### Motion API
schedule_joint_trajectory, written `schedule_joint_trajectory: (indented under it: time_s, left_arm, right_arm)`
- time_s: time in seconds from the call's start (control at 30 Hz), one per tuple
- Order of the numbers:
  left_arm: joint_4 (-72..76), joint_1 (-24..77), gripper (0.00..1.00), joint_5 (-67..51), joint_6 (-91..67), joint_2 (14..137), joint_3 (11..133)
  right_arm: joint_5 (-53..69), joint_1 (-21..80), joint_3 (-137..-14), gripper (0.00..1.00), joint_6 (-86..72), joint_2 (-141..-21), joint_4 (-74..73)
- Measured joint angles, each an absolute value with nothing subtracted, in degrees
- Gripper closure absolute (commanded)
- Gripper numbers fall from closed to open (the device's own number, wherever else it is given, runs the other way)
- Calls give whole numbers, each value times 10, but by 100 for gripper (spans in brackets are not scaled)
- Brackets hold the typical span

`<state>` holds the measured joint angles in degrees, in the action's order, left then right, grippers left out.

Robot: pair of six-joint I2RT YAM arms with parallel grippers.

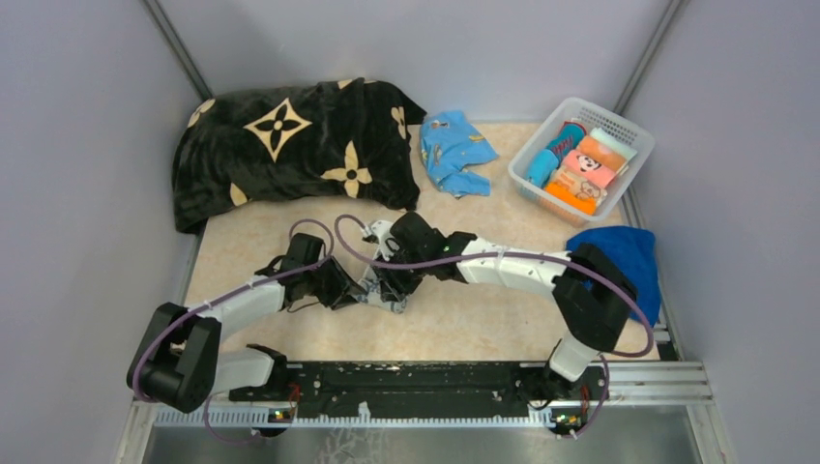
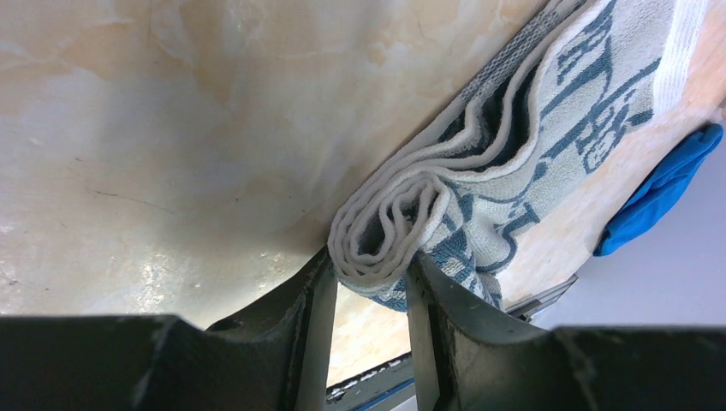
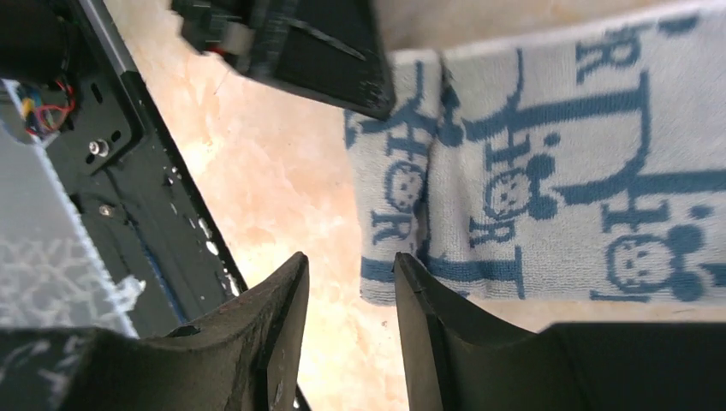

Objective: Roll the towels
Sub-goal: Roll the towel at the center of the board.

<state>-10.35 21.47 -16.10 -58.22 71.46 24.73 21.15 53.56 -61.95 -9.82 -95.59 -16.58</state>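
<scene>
The white towel with dark-blue print [image 2: 514, 145] lies on the table between both arms, its near end wound into a roll. My left gripper [image 2: 370, 287] is shut on that rolled end, and both fingers [image 2: 315, 300] press its sides. My right gripper [image 3: 351, 274] stands open with bare table between its jaws, and the towel's edge [image 3: 531, 180] lies just beside its right finger. From above, both grippers meet over the white towel [image 1: 379, 290] at mid-table. A small turquoise towel [image 1: 454, 150] lies crumpled at the back. A royal-blue towel [image 1: 624, 256] lies at the right edge.
A black blanket with cream flower motifs [image 1: 290, 145] is heaped at the back left. A white basket [image 1: 619, 121] holding rolled cloths stands at the back right. The arms' black base rail [image 1: 416, 377] runs along the near edge. Grey walls close in both sides.
</scene>
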Motion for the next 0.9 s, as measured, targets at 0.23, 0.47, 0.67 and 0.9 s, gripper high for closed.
schedule_joint_trajectory:
  time_s: [0.23, 0.47, 0.67, 0.9]
  left_arm:
    - [-103, 215, 58, -161, -582, 715, 248]
    - [-104, 215, 58, -161, -582, 715, 249]
    - [-110, 215, 58, -157, -582, 715, 252]
    - [-115, 215, 57, -154, -582, 715, 254]
  right_arm:
    - [70, 642, -619, 54, -6, -911, -157]
    - [-22, 684, -618, 52, 43, -933, -136]
    - [-84, 697, -609, 51, 74, -972, -117]
    - [-116, 716, -599, 55, 92, -1006, -116]
